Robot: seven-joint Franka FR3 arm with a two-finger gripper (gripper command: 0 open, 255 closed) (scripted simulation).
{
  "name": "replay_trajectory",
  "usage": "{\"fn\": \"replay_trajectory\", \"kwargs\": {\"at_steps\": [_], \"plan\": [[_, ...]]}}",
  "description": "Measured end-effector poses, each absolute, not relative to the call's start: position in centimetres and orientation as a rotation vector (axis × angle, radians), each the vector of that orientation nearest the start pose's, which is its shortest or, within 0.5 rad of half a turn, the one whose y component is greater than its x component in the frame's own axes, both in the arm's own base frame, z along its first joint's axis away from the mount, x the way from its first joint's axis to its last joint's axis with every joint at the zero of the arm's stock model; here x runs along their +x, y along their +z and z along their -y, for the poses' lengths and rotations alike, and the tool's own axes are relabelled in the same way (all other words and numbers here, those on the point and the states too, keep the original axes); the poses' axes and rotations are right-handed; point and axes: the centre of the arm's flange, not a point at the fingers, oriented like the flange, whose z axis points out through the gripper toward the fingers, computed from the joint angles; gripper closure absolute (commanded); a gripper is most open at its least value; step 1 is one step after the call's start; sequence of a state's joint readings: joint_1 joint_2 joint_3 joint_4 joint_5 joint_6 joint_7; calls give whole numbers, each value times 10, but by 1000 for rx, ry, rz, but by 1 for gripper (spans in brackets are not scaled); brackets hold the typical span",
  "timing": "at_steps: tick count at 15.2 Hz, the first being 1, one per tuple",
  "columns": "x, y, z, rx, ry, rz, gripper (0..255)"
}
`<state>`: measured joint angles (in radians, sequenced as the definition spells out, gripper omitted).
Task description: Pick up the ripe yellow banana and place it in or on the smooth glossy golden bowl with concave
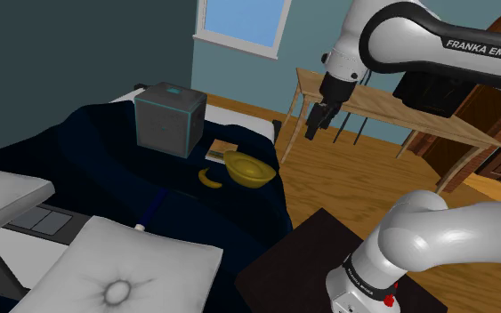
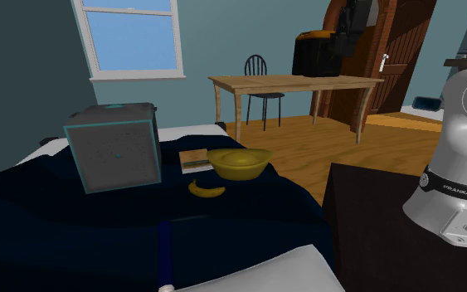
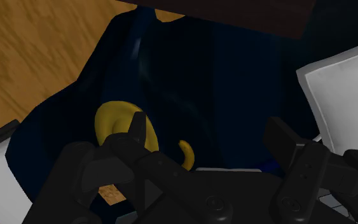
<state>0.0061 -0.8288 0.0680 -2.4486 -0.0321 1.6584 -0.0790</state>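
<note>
A yellow banana [image 1: 209, 179] lies on the dark blue bedcover, just beside a golden bowl [image 1: 246, 167] near the bed's edge. The second exterior view has the banana [image 2: 206, 190] in front of the bowl [image 2: 240, 163]. My gripper [image 1: 315, 120] hangs in the air, well above and to the shoulder view's right of the bowl, over the wooden floor. In the wrist view the gripper [image 3: 212, 137] is open with nothing between its fingers; far below it I see the bowl [image 3: 117, 121] and the banana [image 3: 187, 154].
A grey cube [image 1: 169, 117] with teal edges stands on the bed behind the banana. A flat book [image 2: 192, 159] lies beside the bowl. A white pillow [image 1: 124, 271] sits at the near end. A wooden table [image 1: 391, 107] and a chair [image 2: 256, 66] stand beyond on the floor.
</note>
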Motion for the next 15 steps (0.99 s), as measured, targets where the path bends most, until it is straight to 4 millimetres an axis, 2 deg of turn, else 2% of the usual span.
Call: {"fn": "replay_trajectory", "kwargs": {"at_steps": [3, 8, 10, 13, 15], "plan": [[311, 556, -26, -3214, -56, 214, 0], [353, 515, -33, -3207, -52, 207, 0], [373, 490, -33, -3203, -49, 204, 0], [407, 464, -32, -3198, -50, 199, 0], [423, 443, -37, -3195, -48, 196, 0]]}}
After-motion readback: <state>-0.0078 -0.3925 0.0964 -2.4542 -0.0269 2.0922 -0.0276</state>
